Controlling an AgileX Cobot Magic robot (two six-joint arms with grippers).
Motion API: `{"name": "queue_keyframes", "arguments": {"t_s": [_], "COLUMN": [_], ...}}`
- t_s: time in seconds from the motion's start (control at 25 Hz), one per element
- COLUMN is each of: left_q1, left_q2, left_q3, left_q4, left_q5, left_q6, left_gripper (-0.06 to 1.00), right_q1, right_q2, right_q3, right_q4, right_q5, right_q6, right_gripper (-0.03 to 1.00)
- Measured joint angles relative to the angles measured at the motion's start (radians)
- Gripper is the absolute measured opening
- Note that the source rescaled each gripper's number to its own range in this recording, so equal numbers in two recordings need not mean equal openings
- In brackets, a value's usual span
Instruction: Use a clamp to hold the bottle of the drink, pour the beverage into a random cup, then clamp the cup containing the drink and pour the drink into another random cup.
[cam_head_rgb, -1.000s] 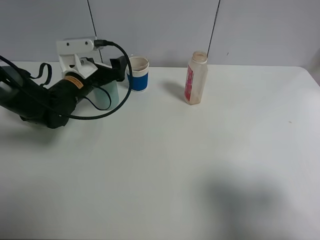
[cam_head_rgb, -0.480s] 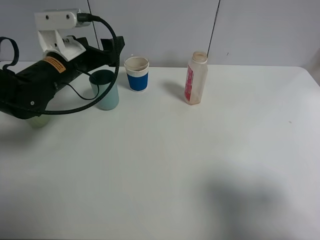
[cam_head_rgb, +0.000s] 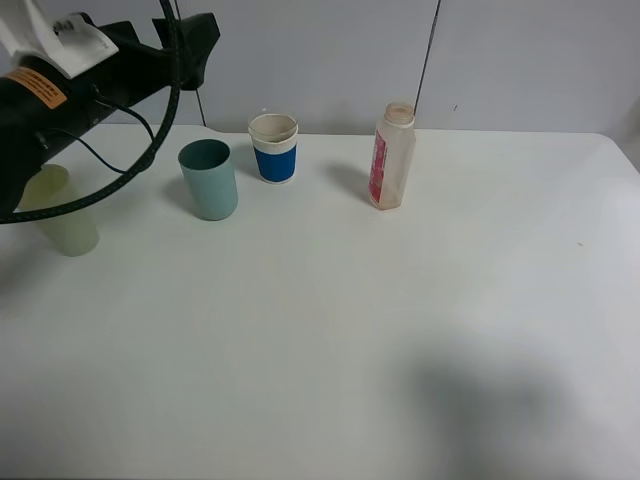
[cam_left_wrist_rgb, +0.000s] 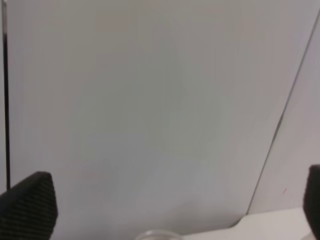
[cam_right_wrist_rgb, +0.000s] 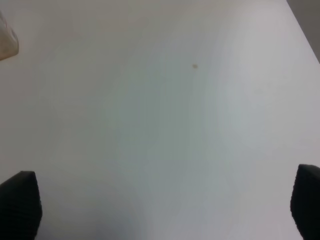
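Your left clamp's fingers (cam_head_rgb: 205, 30) stand spread and empty at the upper left of the high view, above the cups. The teal cup (cam_head_rgb: 209, 179) sits left of centre, the white cup (cam_head_rgb: 273, 148) just beside it, the bottle (cam_head_rgb: 392, 156) upright at upper middle, a pale cup (cam_head_rgb: 66, 211) at far left. I cannot tell what any of them holds.

Left wrist view: fingers (cam_left_wrist_rgb: 30, 205) wide apart, facing the wall.

Right wrist view: fingers (cam_right_wrist_rgb: 20, 206) wide apart over bare table (cam_right_wrist_rgb: 160, 125). If another pour remains, grip mid-body and tip slowly.

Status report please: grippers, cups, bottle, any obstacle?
Both jaws open, empty. Teal plastic cup, blue-banded white paper cup, clear pink-labelled bottle upright, apart. Pale yellow-green cup under left arm.
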Motion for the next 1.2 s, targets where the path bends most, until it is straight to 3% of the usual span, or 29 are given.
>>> {"name": "queue_keyframes", "arguments": {"t_s": [0.36, 0.64, 0.84, 1.2], "left_q1": [-0.001, -0.001, 0.017, 0.130], "left_q2": [-0.124, -0.219, -0.352, -0.602], "left_q3": [0.001, 0.001, 0.001, 0.001], "left_q4": [-0.008, -0.017, -0.009, 0.160], "left_q5": [0.127, 0.211, 0.392, 0.790], "left_q6": [-0.090, -0.033, 0.027, -0.008], "left_gripper": [1.00, 1.00, 1.00, 1.00], "right_q1": [0.000, 0.000, 0.000, 0.000], "right_q2": [0.000, 0.000, 0.000, 0.000], "right_q3": [0.000, 0.000, 0.000, 0.000], "right_q4": [0.000, 0.000, 0.000, 0.000], "right_q5": [0.000, 0.000, 0.000, 0.000], "right_q6": [0.000, 0.000, 0.000, 0.000], "right_gripper": [1.00, 1.00, 1.00, 1.00]}}
